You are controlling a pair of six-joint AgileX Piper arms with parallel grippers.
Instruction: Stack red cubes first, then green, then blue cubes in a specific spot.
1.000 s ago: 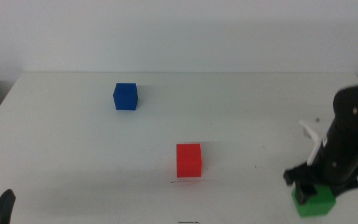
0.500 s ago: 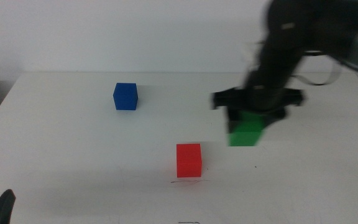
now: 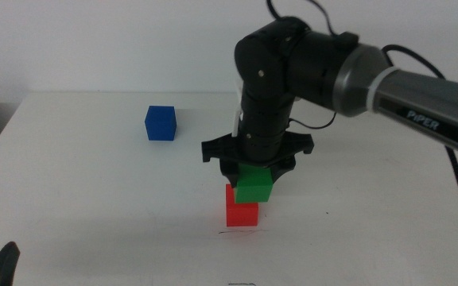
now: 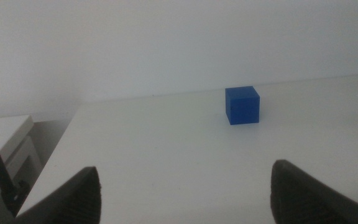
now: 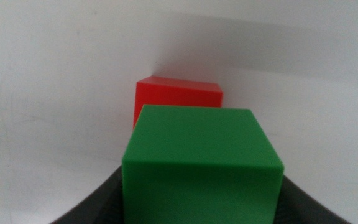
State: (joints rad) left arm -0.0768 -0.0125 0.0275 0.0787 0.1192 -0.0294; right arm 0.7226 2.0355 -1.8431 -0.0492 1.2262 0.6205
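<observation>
Three cubes on counter. Red cube parked on pen line; green cube clamped in right claw just above red, slightly offset, for stacking. Blue cube well behind red. Left claw idle, apart.

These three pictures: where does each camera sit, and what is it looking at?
Middle view: above the table's near edge, looking forward and down; the right pincer grips the green cube over the red cube.
Left wrist view: on the waiting left arm, looking across the table at the blue cube; left pincer open.
Right wrist view: on the working arm, looking past its green cube to the red.
Shared: all three cubes appear twice.
</observation>
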